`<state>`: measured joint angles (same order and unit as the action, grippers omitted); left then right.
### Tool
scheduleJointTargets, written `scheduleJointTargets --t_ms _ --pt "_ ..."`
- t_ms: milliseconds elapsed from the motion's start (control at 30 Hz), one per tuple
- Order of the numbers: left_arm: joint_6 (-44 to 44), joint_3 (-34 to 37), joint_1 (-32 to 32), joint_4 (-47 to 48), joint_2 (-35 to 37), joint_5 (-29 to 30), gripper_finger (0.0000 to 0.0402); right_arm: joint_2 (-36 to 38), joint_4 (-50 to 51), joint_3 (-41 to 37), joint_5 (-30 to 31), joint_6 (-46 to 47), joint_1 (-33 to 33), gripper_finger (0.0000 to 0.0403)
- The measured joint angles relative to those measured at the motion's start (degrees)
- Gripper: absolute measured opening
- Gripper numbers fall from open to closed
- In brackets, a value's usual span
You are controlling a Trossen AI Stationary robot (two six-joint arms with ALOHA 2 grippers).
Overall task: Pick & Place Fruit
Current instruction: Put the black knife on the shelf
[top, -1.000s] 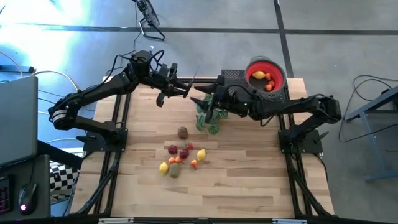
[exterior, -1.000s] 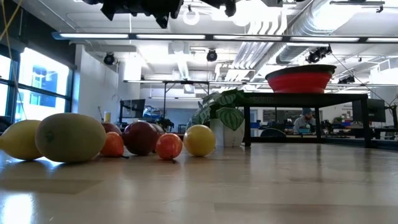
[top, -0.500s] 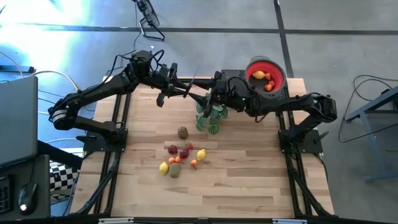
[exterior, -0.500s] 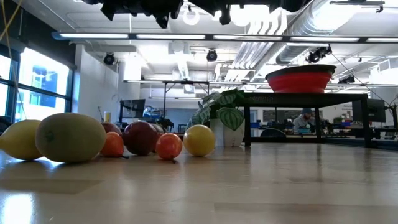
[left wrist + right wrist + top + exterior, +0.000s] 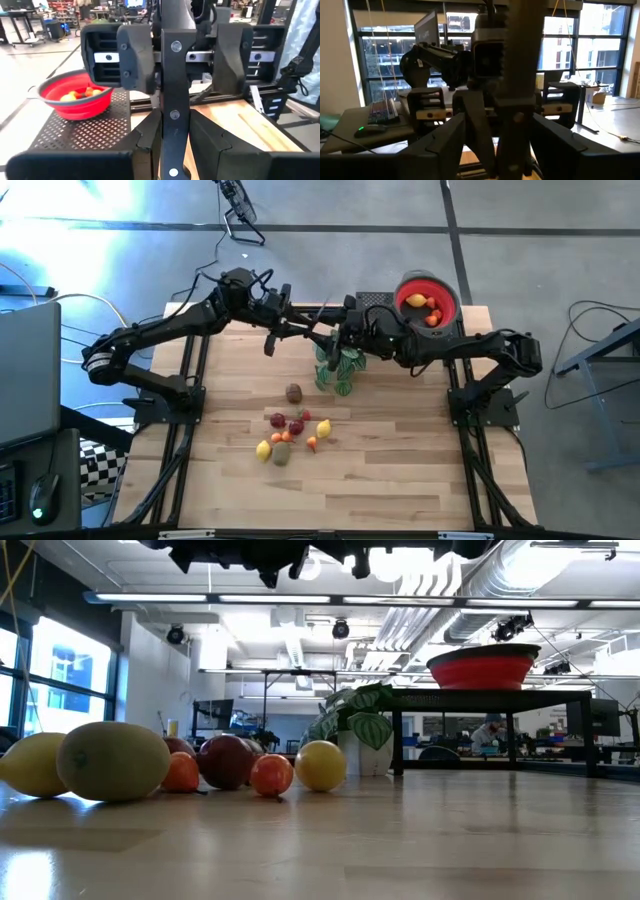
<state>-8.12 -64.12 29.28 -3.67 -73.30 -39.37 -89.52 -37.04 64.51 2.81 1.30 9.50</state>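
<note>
Left gripper: the left gripper (image 5: 292, 330) is hovering over the far centre of the table (image 5: 400, 470), its fingers (image 5: 150, 132) pressing closed on a dark flat bar (image 5: 172, 100).
Right gripper: the right gripper (image 5: 335, 338) is facing the left one just beside it, above the green plant sprig (image 5: 340, 370). The same bar is standing between its two sides, and whether it is gripping cannot be told.
Loose fruit: a cluster of fruit (image 5: 290, 432) is lying near the middle of the table, with one brown piece (image 5: 293, 392) sitting alone just beyond it.
Bowl: the red bowl (image 5: 401, 288) is resting on a black perforated stand (image 5: 75, 135) at the far right, holding a few fruit pieces (image 5: 425, 308).
</note>
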Motion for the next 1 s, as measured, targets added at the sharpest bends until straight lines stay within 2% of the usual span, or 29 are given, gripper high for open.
scheduleJointTargets --t_ms 567,1000 --pt "0.3 0.0 -0.1 0.3 0.0 -0.2 0.0077 0.0 0.6 0.0 0.0 0.0 0.0 0.0109" --pt "0.2 0.0 -0.1 0.4 0.0 -0.3 0.0077 0.0 0.8 0.0 0.0 0.0 0.0 0.0071"
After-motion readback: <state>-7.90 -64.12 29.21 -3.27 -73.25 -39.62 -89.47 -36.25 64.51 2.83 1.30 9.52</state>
